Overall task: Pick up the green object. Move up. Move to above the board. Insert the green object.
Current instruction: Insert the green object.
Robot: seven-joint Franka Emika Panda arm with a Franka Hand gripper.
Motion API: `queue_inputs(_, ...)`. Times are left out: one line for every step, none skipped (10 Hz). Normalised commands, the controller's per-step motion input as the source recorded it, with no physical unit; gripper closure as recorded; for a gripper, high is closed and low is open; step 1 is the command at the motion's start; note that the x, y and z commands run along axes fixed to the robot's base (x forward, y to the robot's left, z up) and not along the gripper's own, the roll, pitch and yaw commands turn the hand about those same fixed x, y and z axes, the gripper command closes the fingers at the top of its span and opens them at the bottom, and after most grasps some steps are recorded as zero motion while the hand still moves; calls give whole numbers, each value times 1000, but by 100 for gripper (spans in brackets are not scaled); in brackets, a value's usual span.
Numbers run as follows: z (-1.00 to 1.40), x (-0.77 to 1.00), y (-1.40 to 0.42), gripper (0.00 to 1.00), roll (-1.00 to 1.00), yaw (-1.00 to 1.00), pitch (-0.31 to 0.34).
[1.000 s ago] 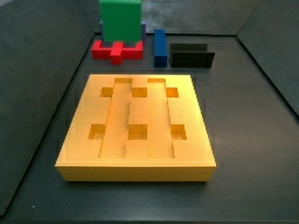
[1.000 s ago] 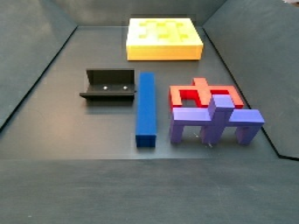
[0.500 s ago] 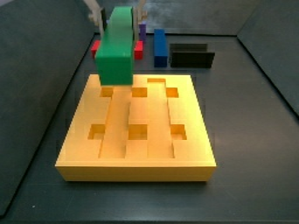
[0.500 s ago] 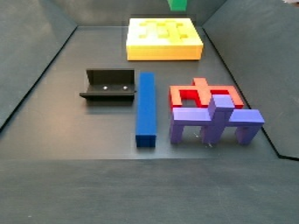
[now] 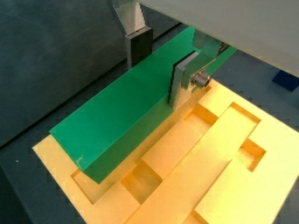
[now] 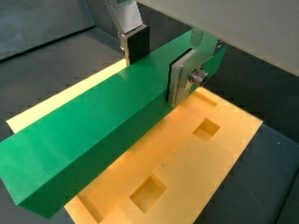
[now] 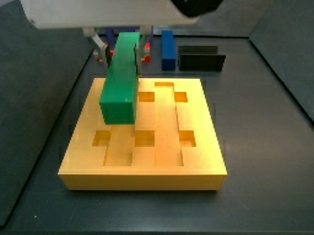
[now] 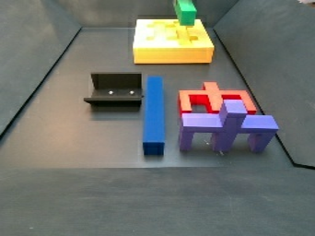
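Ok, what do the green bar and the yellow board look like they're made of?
The green bar, clamped in the gripper above the board, looks like matte plastic: uniform colour, crisp edges, no grain. The yellow board looks the same, possibly moulded or printed; its square holes are clean. Neither can be confirmed by sight.

Pretty plain setup: a dark grey matte floor [image 8: 74, 175] with low dark walls [image 8: 110, 11] boxing it in on all sides, kind of like a shallow tray. Lighting is soft and even, with no harsh shadows anywhere.
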Motion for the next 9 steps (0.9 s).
queue_inputs(-646, -14, -60, 100, 29, 0, -34)
queue_inputs(-663, 0, -74, 100, 0, 0, -73)
queue_inputs(-646, 0, -80, 100, 0, -37, -36)
queue_inputs(-614, 0, -83, 100, 30, -40, -33)
queue_inputs(-600, 0, -117, 100, 130, -3, -19)
queue_inputs(-537, 0, -154, 100, 180, 0, 0)
queue_inputs(-480, 0, -166, 100, 161, 0, 0)
queue_inputs(-386, 0, -180, 100, 127, 0, 0)
queue_inputs(-409, 0, -200, 100, 199, -9, 0)
